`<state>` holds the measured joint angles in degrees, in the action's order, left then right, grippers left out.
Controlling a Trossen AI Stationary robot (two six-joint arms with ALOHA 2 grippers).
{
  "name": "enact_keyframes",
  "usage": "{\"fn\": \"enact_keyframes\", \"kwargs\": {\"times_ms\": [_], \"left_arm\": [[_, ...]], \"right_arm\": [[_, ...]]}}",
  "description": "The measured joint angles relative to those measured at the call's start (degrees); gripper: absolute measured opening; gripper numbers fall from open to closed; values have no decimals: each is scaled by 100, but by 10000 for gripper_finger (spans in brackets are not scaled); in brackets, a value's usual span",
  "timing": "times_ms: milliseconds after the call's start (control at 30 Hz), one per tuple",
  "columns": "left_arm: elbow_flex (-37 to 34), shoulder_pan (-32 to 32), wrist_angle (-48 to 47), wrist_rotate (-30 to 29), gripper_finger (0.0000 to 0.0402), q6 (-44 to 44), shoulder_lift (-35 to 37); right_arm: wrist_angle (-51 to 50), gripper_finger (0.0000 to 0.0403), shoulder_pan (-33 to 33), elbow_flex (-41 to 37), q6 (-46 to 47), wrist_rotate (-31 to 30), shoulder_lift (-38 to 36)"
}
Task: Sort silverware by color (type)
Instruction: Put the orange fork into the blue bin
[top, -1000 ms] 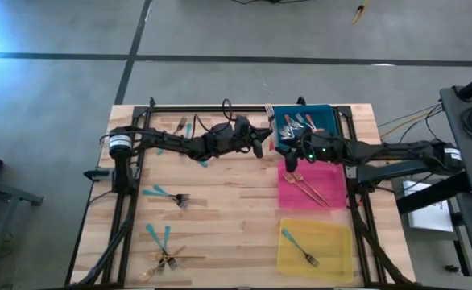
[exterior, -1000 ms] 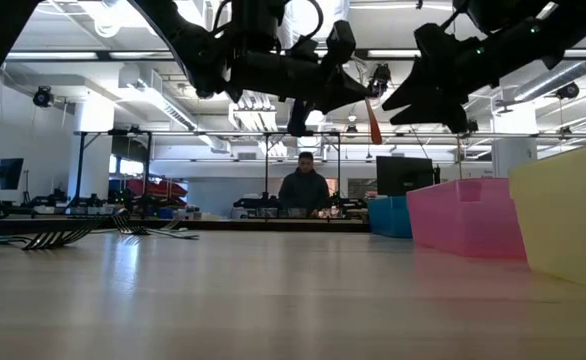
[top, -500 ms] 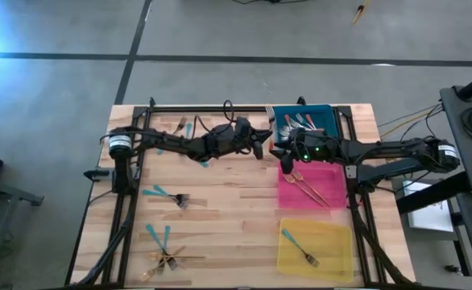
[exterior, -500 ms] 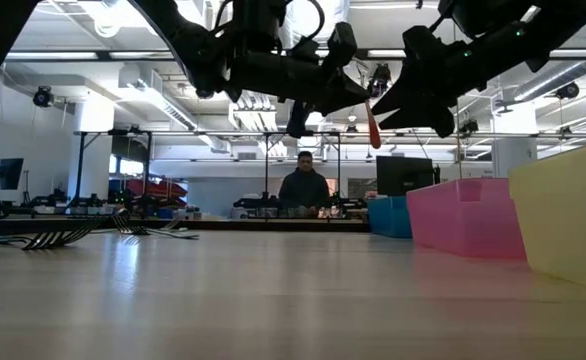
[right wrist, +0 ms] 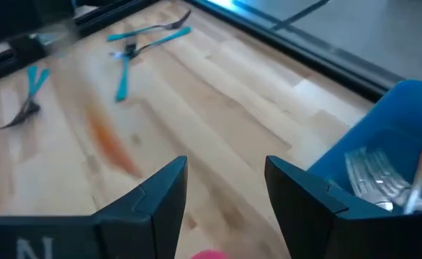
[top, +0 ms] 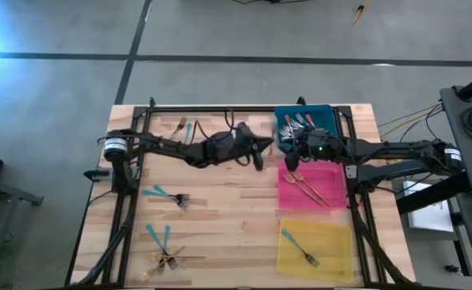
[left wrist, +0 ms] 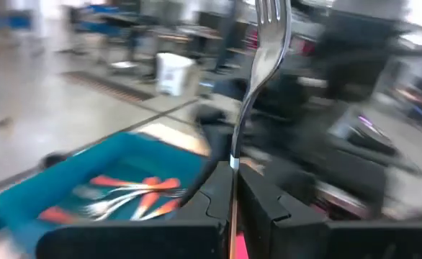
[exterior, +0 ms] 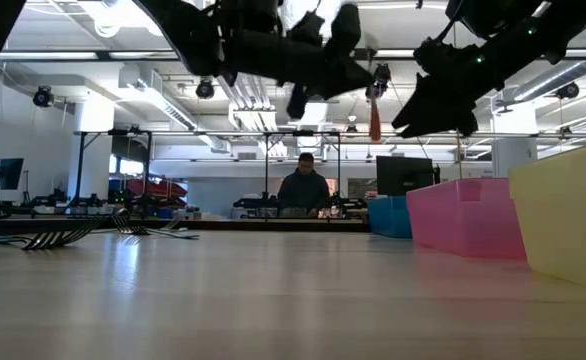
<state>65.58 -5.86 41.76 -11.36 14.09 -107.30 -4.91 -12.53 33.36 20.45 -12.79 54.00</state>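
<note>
Red-handled fork [left wrist: 261,79] sticks up from the left claw [top: 260,153], which is squeezed tight on its handle, up in the air just beside the blue tray [top: 329,114]. More red-handled forks [top: 299,122] lie in that tray. Close by, the right claw [top: 291,150] hangs wide open, holding nothing. Teal forks [top: 165,193] lie on the wooden surface [top: 228,217].

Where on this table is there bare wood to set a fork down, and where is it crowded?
Bare wood lies mid-table, between the teal forks on the left and the pink tray and yellow tray on the right. It is crowded by the blue tray, where both arms meet, and at the fork pile.
</note>
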Motion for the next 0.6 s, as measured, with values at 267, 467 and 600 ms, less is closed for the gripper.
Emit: {"fn": "enact_keyframes", "kwargs": {"times_ms": [267, 467, 600], "left_arm": [[-22, 133, -334, 678, 0, -400, 44], [-220, 189, -238, 682, 0, -173, 176], [-461, 307, 267, 688, 0, -96, 188]], "right_arm": [[-126, 178, 2, 0, 110, 1294, -305], [-687, 178, 2, 0, -90, 1973, -630], [-522, 178, 18, -20, -298, 2331, -602]]}}
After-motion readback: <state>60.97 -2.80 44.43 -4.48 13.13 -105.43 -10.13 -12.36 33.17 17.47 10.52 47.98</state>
